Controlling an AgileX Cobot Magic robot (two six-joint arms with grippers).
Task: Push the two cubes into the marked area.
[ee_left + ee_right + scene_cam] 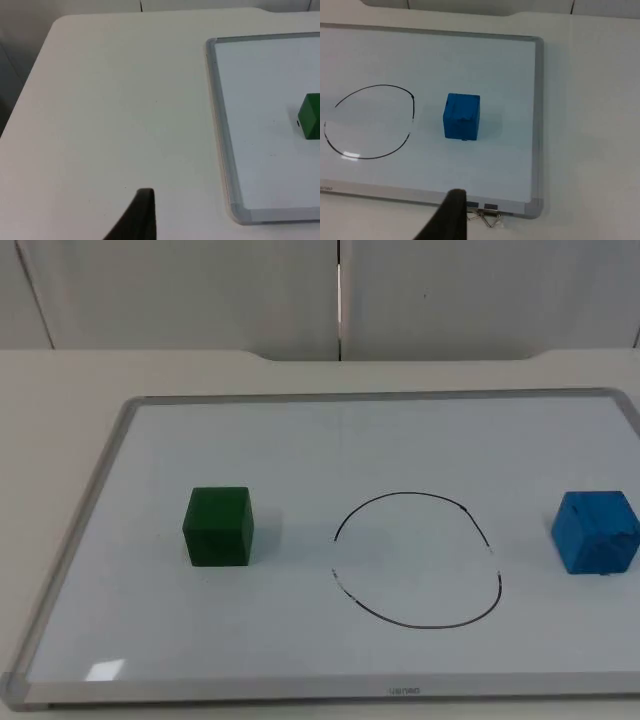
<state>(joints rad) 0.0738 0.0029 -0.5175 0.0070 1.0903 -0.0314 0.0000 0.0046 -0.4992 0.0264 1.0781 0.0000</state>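
Two cubes wait on a whiteboard (330,430) that lies flat on the white table (110,100), its grey frame reaching almost to the table's near edge in the top view. Drawn in black near the board's middle is the marked area (417,560), a rough circle with a small gap in its line on either side, and nothing sits inside it, so I judge the task not yet begun. The green cube (218,526) stands well to the circle's left and the blue cube (596,531) well to its right, each on the side of one arm, which suggests a layout meant for each arm to push its own cube inward. Both arms wait off the board: the left gripper (137,215) hangs over bare table outside the board's left frame, the right gripper (451,216) just outside the frame near the blue cube. Whether either gripper is wide or narrow I cannot tell. Smallest, a metal binder clip (487,216) lies against the frame.
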